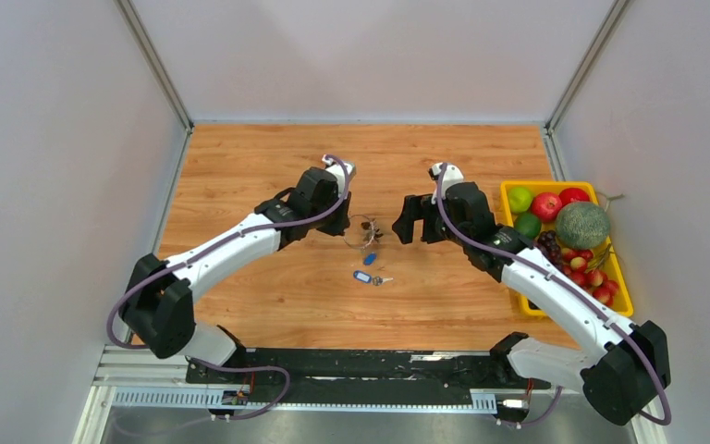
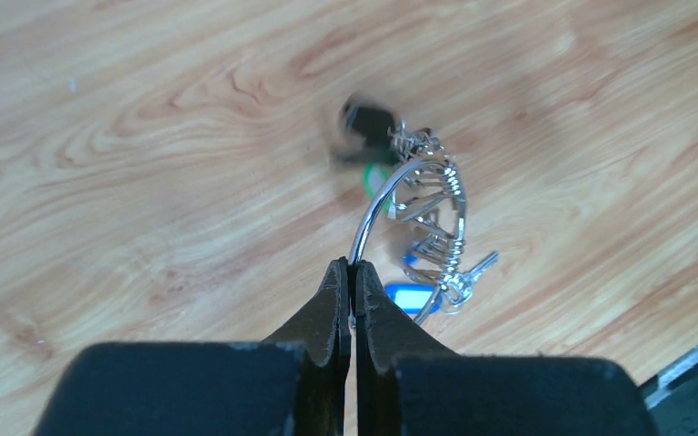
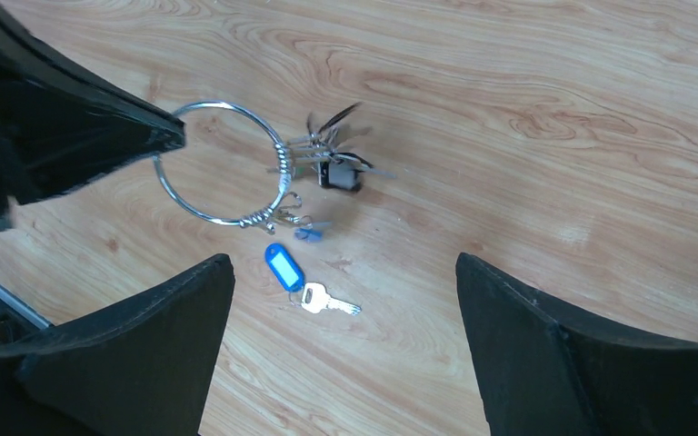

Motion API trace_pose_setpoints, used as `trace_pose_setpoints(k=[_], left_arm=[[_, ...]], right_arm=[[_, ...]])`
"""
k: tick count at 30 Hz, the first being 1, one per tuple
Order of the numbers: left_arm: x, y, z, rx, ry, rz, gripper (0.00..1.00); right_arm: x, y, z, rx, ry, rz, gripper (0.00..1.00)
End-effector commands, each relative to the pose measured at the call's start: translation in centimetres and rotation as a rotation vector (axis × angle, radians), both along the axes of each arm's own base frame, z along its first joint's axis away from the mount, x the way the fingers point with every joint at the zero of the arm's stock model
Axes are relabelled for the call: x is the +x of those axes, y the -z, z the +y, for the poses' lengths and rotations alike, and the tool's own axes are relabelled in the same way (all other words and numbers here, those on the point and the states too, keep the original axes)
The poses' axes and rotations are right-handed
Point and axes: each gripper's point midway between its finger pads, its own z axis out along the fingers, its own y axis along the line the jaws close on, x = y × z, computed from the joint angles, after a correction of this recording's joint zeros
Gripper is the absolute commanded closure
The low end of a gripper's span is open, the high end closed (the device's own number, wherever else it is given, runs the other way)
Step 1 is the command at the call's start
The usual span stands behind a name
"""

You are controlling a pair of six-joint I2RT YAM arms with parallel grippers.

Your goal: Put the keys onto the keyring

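My left gripper [image 1: 348,218] is shut on the keyring [image 2: 373,207], a silver wire ring held above the wooden table; its closed fingertips [image 2: 353,272] pinch the wire. Several keys bunch on the ring's far side, among them a blurred black-headed one [image 2: 370,123] and a green one [image 2: 377,177]. The ring [image 3: 221,222] and the black-headed key [image 3: 341,173] also show in the right wrist view. A loose silver key [image 3: 324,299] with a blue tag [image 3: 282,266] lies on the table below the ring [image 1: 362,231]. My right gripper [image 1: 405,222] is open and empty [image 3: 344,263], just right of the ring.
A yellow tray [image 1: 508,186] with apples, limes, a melon and other fruit stands at the table's right edge. A small blue piece [image 3: 309,233] shows under the ring; I cannot tell whether it hangs or lies. Grey walls enclose the table.
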Motion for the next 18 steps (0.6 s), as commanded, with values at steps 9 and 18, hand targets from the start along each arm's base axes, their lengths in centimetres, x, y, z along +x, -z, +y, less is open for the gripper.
trace_pose_setpoints(k=[9, 18], left_arm=[[0.5, -6.9, 1.4, -0.013, -0.027, -0.148, 1.0], [2.7, -5.3, -0.5, -0.041, -0.059, -0.126, 1.0]], right_arm=[[-0.6, -1.2, 0.5, 0.055, -0.024, -0.023, 0.08], [-1.1, -1.1, 0.4, 0.059, -0.031, -0.023, 0.08]])
